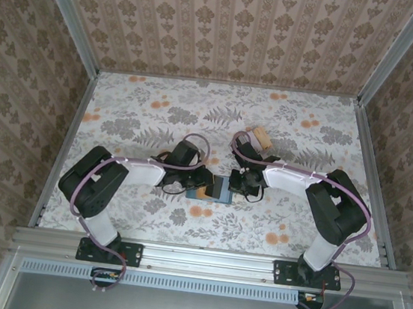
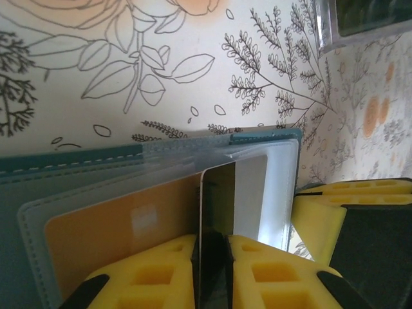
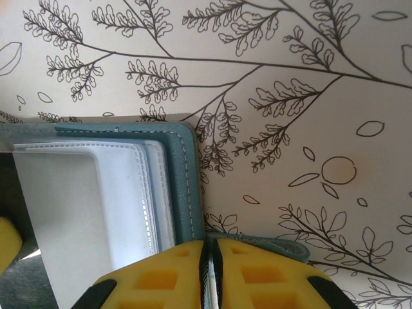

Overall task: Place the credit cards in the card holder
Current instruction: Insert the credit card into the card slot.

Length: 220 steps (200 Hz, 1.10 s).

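You've got L arm [image 1: 101, 183] & R arm [image 1: 332, 204] built alike: bulky black joint housings, white forearm links, purple cables [image 1: 193, 139] looping alongside, black base plates [image 1: 110, 249], plus yellow finger pads [image 2: 154, 273] w/ square recesses & black corner inserts.

That wallet [image 3: 183, 180] looks like matt stitched faux leather, its sleeves [image 3: 122, 193] cloudy shiny plastic, card [image 2: 215, 206] glossy, tablecloth [image 3: 290, 96] smooth matt print.

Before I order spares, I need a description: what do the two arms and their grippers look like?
Both the left arm and right arm have bulky black joints, a white forearm link and a looping lilac cable. The left gripper and right gripper carry yellow fingers with square recesses and black edges.
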Each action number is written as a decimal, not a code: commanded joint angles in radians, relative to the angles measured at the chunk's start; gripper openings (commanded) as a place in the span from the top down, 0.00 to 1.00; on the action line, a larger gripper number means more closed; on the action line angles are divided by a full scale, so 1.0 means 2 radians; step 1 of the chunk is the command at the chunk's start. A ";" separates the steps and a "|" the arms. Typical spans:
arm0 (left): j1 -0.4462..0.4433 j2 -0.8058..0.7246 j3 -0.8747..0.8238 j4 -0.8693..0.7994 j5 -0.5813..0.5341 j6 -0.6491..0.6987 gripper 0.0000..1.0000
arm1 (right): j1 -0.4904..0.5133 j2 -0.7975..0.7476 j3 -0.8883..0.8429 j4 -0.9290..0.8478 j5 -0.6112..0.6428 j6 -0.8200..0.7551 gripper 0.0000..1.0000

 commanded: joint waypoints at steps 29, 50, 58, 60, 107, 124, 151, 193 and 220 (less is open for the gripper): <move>-0.014 -0.026 0.017 -0.108 -0.050 0.035 0.68 | 0.005 0.022 -0.015 0.000 0.001 0.009 0.84; -0.015 -0.032 0.022 -0.116 -0.051 0.042 0.68 | 0.005 0.021 -0.016 0.001 0.002 0.009 0.84; -0.015 -0.030 0.025 -0.116 -0.050 0.046 0.70 | 0.005 0.023 -0.015 0.001 0.001 0.009 0.84; -0.016 -0.030 0.027 -0.116 -0.049 0.048 0.71 | 0.005 0.022 -0.015 0.001 0.001 0.009 0.84; -0.021 -0.005 0.045 -0.116 -0.036 0.057 0.86 | 0.006 0.024 -0.012 0.000 0.000 0.009 0.84; -0.022 0.006 0.050 -0.114 -0.028 0.056 0.86 | 0.005 0.024 -0.012 0.002 -0.002 0.011 0.84; -0.028 0.017 0.060 -0.109 -0.020 0.058 0.86 | 0.006 0.026 -0.011 0.002 -0.003 0.010 0.84; -0.031 0.022 0.069 -0.111 -0.018 0.057 0.85 | 0.008 0.027 -0.010 0.002 -0.002 0.012 0.84; -0.030 0.021 0.068 -0.106 -0.008 0.043 0.85 | 0.008 0.026 -0.011 0.002 0.000 0.014 0.84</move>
